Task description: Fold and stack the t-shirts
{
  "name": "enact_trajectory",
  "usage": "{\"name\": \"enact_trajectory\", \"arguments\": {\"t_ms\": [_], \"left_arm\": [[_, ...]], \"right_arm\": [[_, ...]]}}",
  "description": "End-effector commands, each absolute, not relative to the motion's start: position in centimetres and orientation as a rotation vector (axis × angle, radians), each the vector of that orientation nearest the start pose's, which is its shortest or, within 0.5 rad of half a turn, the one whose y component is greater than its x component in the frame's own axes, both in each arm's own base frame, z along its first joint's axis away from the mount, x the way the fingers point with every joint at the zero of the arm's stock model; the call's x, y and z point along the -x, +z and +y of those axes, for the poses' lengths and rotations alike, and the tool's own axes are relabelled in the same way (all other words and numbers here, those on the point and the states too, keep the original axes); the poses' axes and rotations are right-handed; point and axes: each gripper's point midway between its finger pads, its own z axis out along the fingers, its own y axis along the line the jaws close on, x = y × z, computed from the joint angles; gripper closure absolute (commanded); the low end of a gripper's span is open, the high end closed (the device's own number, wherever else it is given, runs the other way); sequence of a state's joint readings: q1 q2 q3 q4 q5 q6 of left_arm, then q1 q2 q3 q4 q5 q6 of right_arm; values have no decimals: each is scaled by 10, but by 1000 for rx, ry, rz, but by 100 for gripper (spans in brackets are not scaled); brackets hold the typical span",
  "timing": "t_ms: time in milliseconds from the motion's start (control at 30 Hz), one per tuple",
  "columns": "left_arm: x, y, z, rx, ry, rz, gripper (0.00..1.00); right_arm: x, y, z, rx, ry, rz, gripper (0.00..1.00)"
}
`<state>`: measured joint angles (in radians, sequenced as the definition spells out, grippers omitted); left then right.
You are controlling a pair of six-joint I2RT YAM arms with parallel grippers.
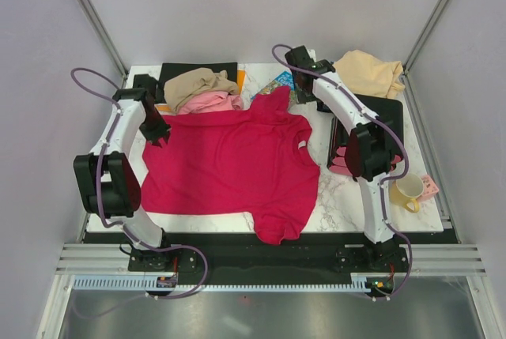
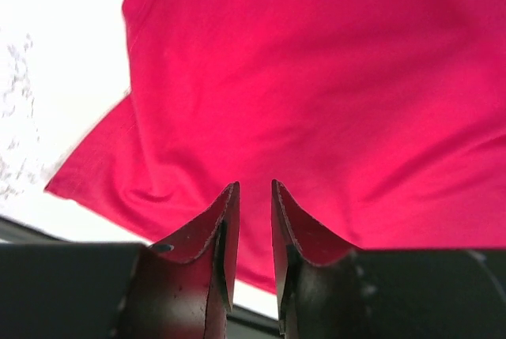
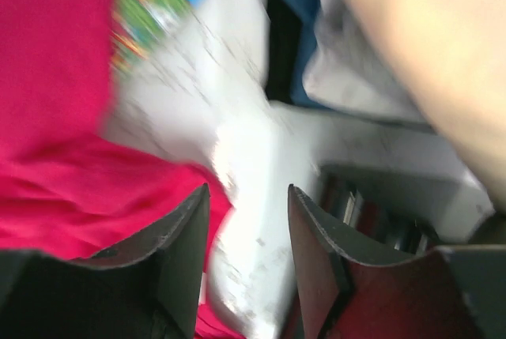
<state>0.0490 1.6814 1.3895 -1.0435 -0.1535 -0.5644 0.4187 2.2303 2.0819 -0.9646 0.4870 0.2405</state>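
Note:
A crimson red t-shirt (image 1: 233,165) lies spread flat on the marble table (image 1: 336,197). My left gripper (image 1: 160,138) hangs over its back left corner. In the left wrist view it (image 2: 254,183) is open by a narrow gap, nothing between the fingers, red cloth (image 2: 316,78) below. My right gripper (image 1: 307,96) is at the shirt's back right sleeve. In the blurred right wrist view it (image 3: 249,189) stands open over bare marble beside the red edge (image 3: 63,189). A tan-brown t-shirt (image 1: 198,84) and a pink t-shirt (image 1: 209,103) sit bunched at the back left. A peach-cream t-shirt (image 1: 368,73) lies at the back right.
A black mat (image 1: 199,68) lies under the back left shirts. Another black mat (image 1: 391,118) is at the right. A blue illustrated book (image 1: 277,84) rests behind the red sleeve. A cream mug (image 1: 407,190) stands at the right edge, by the right arm's elbow.

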Motion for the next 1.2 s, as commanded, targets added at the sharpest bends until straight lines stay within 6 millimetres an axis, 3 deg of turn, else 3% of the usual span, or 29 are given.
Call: {"name": "enact_trajectory", "arguments": {"t_ms": [0, 33, 67, 100, 133, 233, 267, 433, 567, 867, 1167], "left_arm": [[-367, 148, 14, 950, 12, 2566, 70], [-369, 151, 12, 947, 6, 2560, 70], [-372, 156, 11, 939, 0, 2545, 70], [-372, 158, 10, 934, -3, 2543, 70], [-371, 159, 9, 927, -4, 2541, 70], [-361, 160, 4, 909, 2, 2545, 70], [-355, 154, 5, 913, 14, 2558, 70], [-336, 141, -9, 853, 28, 2620, 71], [-334, 142, -12, 826, 24, 2629, 71], [-335, 139, -20, 784, 12, 2652, 71], [-332, 135, -22, 757, 31, 2674, 71]], "right_arm": [[-533, 184, 181, 66, -65, 2340, 48], [-538, 180, 189, 82, -35, 2341, 48], [-546, 160, 195, 94, -18, 2366, 49], [-556, 168, 200, 100, -4, 2333, 49], [-562, 150, 202, 101, -13, 2353, 49], [-578, 142, 204, 82, 14, 2323, 48], [-587, 143, 204, 62, 33, 2292, 46], [-604, 107, 208, 28, 128, 2293, 44], [-613, 93, 216, 38, 165, 2282, 44], [-624, 86, 225, 49, 225, 2243, 42], [-629, 60, 213, 10, 188, 2272, 41]]}}
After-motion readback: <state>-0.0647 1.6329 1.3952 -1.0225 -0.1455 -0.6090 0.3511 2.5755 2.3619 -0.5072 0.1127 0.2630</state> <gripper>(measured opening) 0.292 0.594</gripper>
